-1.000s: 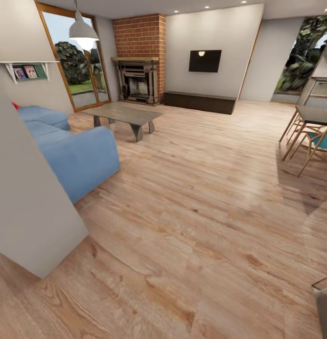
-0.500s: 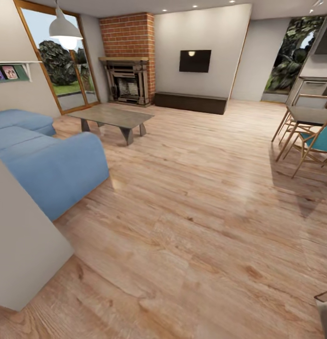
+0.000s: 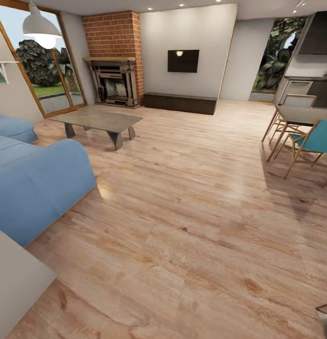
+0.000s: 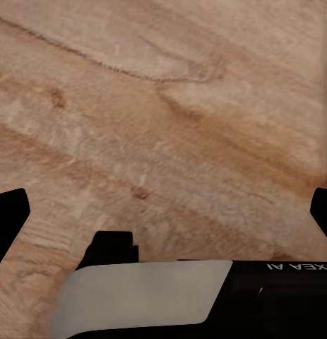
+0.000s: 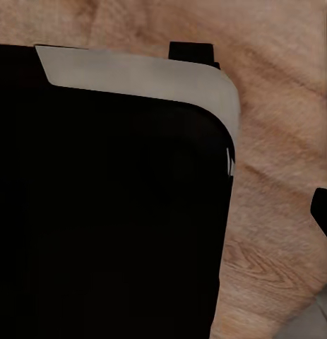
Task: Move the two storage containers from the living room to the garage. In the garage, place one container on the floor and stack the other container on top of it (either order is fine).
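The two storage containers are out of view. I am in the living room, over its light wood plank floor (image 3: 192,202). My left gripper (image 4: 163,212) hangs open above the planks, its two dark fingertips (image 4: 9,212) at the picture's sides and nothing between them. In the right wrist view one dark fingertip (image 5: 323,212) of my right gripper (image 5: 163,212) stands far out to the side over the planks. My own black and grey body (image 5: 106,198) hides the other finger.
A blue sofa (image 3: 36,188) and a pale wall corner (image 3: 12,282) stand close at the left. Farther off are a low coffee table (image 3: 100,120), a brick fireplace (image 3: 114,80), a dark TV bench (image 3: 180,102) and glass doors (image 3: 45,84). Dining table and chairs (image 3: 300,132) stand at the right.
The whole head view has shifted: sofa, fireplace and wall corner slid left and the dining chairs came further in, so the camera has moved. Nothing was grasped or released.
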